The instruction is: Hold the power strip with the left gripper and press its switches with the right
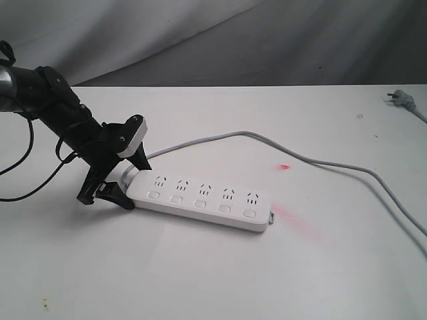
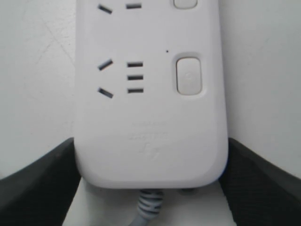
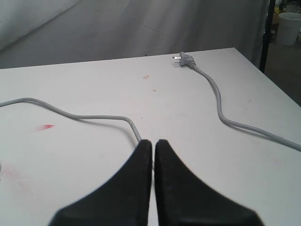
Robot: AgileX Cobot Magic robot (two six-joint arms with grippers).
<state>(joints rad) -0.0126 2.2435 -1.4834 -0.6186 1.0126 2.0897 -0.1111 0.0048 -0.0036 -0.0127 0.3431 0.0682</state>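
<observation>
- The power strip (image 1: 200,200) lies flat on the desk (image 1: 200,287), well in from the far edge, with its sockets facing up.
- Its grey cord (image 1: 320,162) loops away toward the right edge, and the plug (image 3: 183,60) rests near the far right corner.
- The left hand (image 1: 130,181) is spread wide across the cord end of the strip. One finger sits against each long side, so it seems to have the strip in a broad clasp.
- The right hand (image 3: 153,146) is closed tight on nothing, hanging above bare desk and cord, apart from the strip.
- The switches (image 1: 200,203) run in a row beneath the sockets, all uncovered.
- The strip looks light, stiff and smooth-sided, so I reckon it would skid or pivot under a push if not pinned.
- Across the width at the cord end seems the best hold, since it keeps clear of every switch.
</observation>
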